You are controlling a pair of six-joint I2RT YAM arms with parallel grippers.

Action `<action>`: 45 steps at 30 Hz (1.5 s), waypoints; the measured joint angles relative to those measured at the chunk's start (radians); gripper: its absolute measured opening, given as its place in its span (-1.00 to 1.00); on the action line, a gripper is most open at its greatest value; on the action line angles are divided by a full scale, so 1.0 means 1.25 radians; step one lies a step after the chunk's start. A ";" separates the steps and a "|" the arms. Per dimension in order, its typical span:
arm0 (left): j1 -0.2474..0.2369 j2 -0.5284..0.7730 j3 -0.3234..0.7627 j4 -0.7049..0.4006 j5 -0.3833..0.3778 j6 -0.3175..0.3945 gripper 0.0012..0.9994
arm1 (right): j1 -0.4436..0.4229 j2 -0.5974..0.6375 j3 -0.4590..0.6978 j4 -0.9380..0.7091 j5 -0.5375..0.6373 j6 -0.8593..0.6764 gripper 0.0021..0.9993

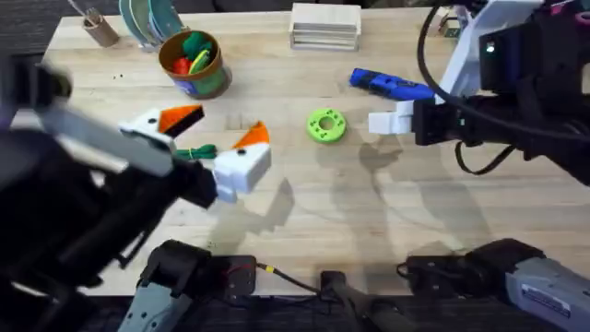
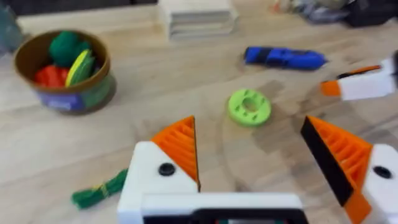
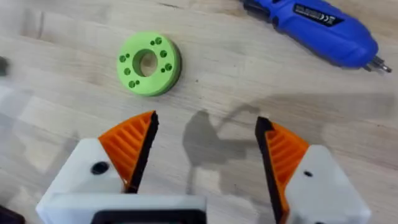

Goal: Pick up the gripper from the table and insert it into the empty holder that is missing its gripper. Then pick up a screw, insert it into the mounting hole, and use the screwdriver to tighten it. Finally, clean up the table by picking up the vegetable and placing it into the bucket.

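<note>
Light wooden table [image 1: 304, 198], plank seams visible; broad bare stretch across the near middle and right.

Left gripper [image 1: 219, 143], white fingers with orange ribbed pads, raised above the left-centre of the table. Jaws spread wide, nothing between them. Pads [image 2: 179, 146] seen from the left wrist camera with bare wood in the gap.

Green bean strand [image 1: 197, 152], thin and slightly curled, flat on the wood beneath the left gripper, between its two fingers in the overhead view. One end poking out beside the white finger [image 2: 98, 191] in the left wrist view.

Round tin [image 1: 194, 65], yellow-orange rim, blue-green side, near the far left edge. Red, green and yellow toy pieces inside. Well apart from the strand, clear wood between.

Green disc with holes [image 1: 325, 124], flat at table centre, open wood all round it.

Blue screwdriver [image 1: 392, 86], lying on its side toward the far right, beyond the disc; metal bit [image 3: 380, 66] visible at one end.

Right gripper [image 1: 392, 121], white, just right of the disc, near the screwdriver. Jaws wide apart, empty; orange pads [image 3: 132, 144] over bare wood.

Stack of pale flat blocks [image 1: 324, 26] at the far edge, middle. Tan wooden cup [image 1: 100, 29] at the far left corner.
</note>
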 joint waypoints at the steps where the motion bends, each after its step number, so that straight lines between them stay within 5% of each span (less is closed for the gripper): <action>1: 0.000 0.043 0.030 -0.029 -0.018 0.004 0.98 | 0.000 -0.005 0.000 0.000 0.000 0.002 0.98; 5: 0.000 0.198 0.143 -0.145 -0.078 0.074 0.98 | 0.000 -0.024 0.000 0.000 -0.005 0.004 0.98; 10: 0.000 0.351 0.257 -0.251 -0.166 0.232 0.98 | 0.000 -0.032 0.001 0.000 -0.005 0.007 0.98; 16: 0.000 0.465 0.285 -0.302 -0.241 0.355 0.98 | 0.000 -0.032 0.001 -0.001 -0.005 0.008 0.98; 31: 0.007 0.738 0.285 -0.341 -0.392 0.409 0.99 | 0.000 -0.032 0.001 -0.002 -0.006 0.008 0.98; 36: 0.060 0.819 0.285 -0.316 -0.394 0.422 0.99 | 0.000 -0.032 0.001 -0.002 -0.006 0.008 0.98; 45: 0.188 0.862 0.235 -0.146 -0.344 0.459 0.99 | 0.000 -0.032 0.001 -0.023 -0.005 0.008 0.98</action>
